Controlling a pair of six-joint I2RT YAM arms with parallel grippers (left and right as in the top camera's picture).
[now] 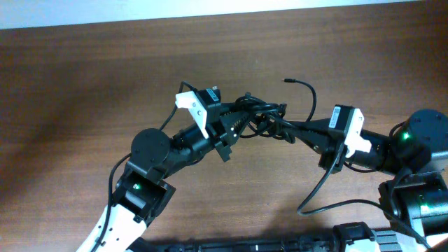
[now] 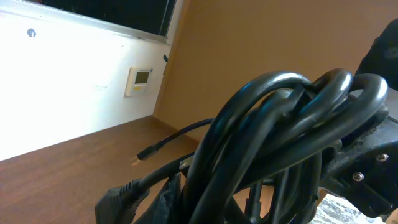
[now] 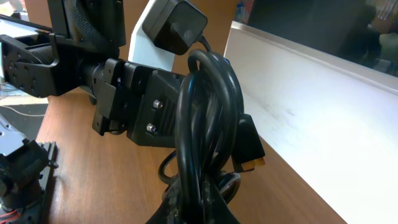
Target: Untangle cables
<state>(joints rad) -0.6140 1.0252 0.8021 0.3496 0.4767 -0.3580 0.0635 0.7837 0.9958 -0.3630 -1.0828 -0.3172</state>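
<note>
Left gripper (image 1: 233,126): jaws nearly closed, clamped on the cables (image 1: 260,115), with loops draped over it. Right gripper (image 1: 292,130): fully closed, pinching the same bundle from the opposite side. The bundle sits between both grippers, over the middle of the table (image 1: 105,70). One plug end (image 1: 287,81) sticks out toward the table's far edge.
</note>
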